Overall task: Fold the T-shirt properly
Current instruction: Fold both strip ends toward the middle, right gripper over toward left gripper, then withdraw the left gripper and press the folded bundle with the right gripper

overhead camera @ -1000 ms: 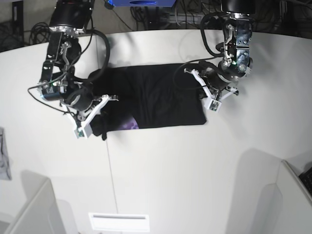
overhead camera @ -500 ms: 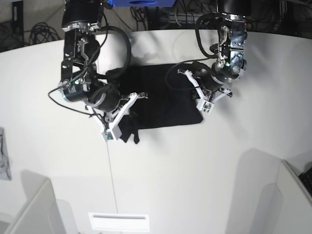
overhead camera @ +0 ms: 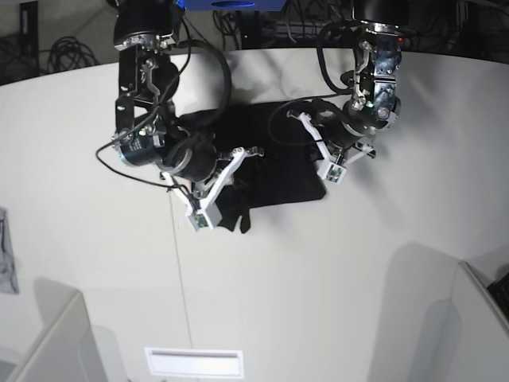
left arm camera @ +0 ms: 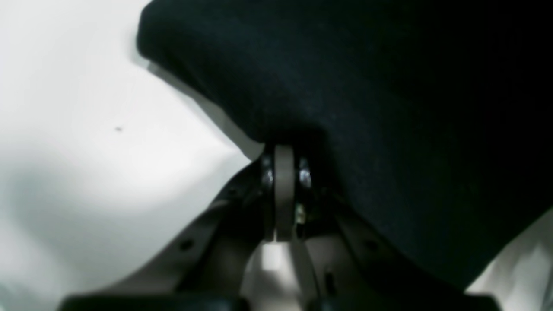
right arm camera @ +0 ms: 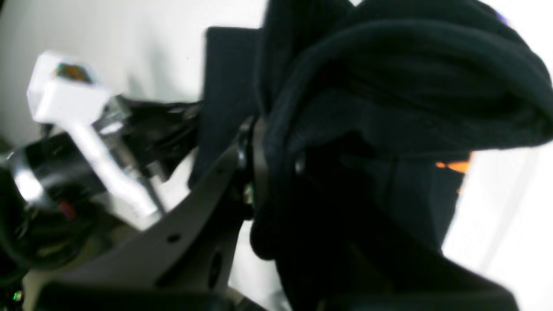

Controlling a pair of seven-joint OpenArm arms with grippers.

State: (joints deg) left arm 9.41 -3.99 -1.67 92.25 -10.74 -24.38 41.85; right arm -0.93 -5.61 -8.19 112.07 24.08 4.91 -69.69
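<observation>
A two-armed robot works over a black T-shirt (overhead camera: 278, 159) on a white desk (overhead camera: 318, 302), the garment lying between and beneath its arms across the far half of the surface. The right arm's fingers (right arm camera: 276, 172) are closed on a bunched fold of the shirt, gripping it so that the cloth loops up above the layers beneath and a short end pokes out below the grip. Orange print shows at an edge of the fabric under the raised fold, and a speck of purple appears near the top corner of the right wrist view. Across the shirt, the left arm's fingers (left arm camera: 283, 190) are drawn together at the garment's edge, their tips against the dark cloth; whether any fabric is pinched between them cannot be told. A grey cloth piece (overhead camera: 6, 255) rests at the desk's side, on the right arm's side, well apart from the shirt. A white rectangular panel (overhead camera: 195, 363) sits at the near edge of the desk.
</observation>
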